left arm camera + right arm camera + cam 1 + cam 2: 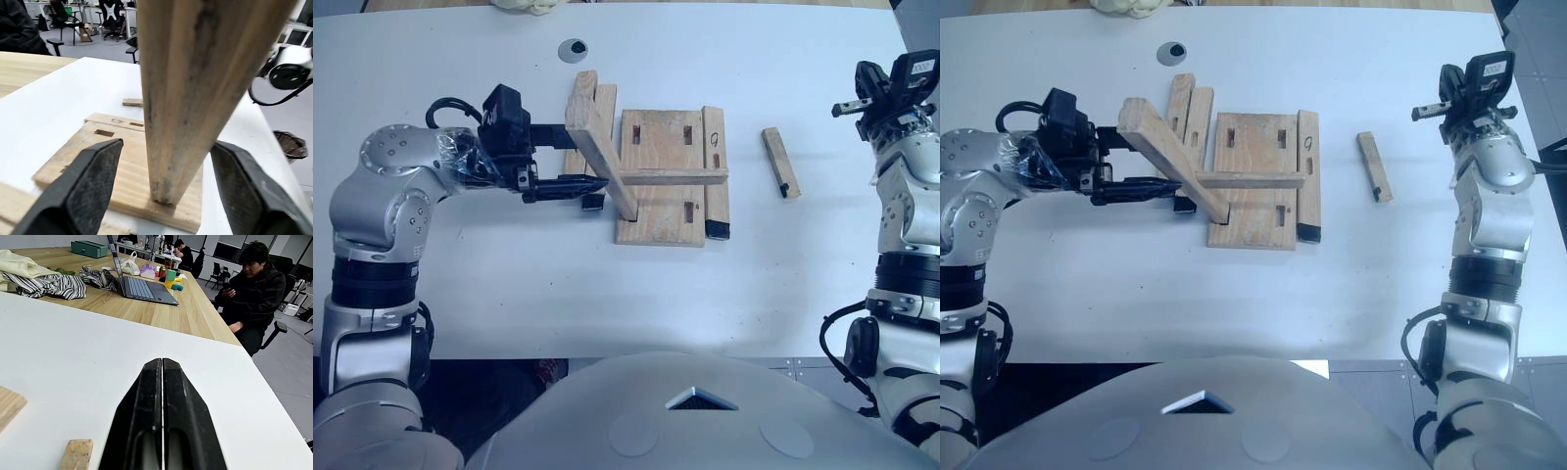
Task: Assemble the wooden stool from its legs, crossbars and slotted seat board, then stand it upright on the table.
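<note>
The slotted seat board [656, 211] lies flat in the middle of the table. One wooden leg [595, 147] stands in a slot at its near left corner. My left gripper [587, 157] is open around that leg; in the left wrist view a black finger [93, 188] sits on each side, with a narrow gap on one side. A crossbar [680, 177] lies across the board from the leg. Another leg [715, 166] lies along the board's right edge. My right gripper [847, 108] is shut and empty, raised at the far right.
Two more wooden pieces [599, 103] lie at the board's far left. A short loose piece [780, 162] lies to the board's right. At the table's far side are a small dark round object [573, 49] and a cloth [533, 5].
</note>
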### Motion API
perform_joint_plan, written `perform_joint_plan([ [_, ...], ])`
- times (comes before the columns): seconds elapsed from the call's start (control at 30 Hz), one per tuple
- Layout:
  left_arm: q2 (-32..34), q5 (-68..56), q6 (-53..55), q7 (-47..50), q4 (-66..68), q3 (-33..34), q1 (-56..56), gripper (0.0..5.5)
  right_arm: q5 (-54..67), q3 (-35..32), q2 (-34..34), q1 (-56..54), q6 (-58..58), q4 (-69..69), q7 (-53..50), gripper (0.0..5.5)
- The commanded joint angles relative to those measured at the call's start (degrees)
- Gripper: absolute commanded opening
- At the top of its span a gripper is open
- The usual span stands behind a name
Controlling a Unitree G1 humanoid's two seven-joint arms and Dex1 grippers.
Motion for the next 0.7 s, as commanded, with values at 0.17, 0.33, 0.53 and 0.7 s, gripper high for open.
perform_joint_plan([
  [0.17, 0.6, 4.7, 0.3, 8.7, -2.1, 5.1, 5.5, 3.17, -0.9, -0.8, -0.5, -0.8, -0.3, -0.3, -0.2, 0.0],
  [0.33, -0.8, 1.6, 7.2, 15.3, -7.7, 9.6, 14.1, 3.17, -1.0, -1.0, -0.7, -0.2, -0.3, -0.7, -0.2, 0.0],
  [0.53, -14.2, 4.1, 17.8, 37.9, -1.6, 10.1, 12.6, 3.17, -1.0, -1.8, -0.6, 1.4, 0.1, -1.7, -0.6, 0.0],
  [0.7, -20.8, 7.0, 17.6, 46.5, 5.3, 10.2, 8.0, 3.17, -1.4, -1.6, -0.2, 0.9, -0.1, -1.4, -0.5, 0.0],
])
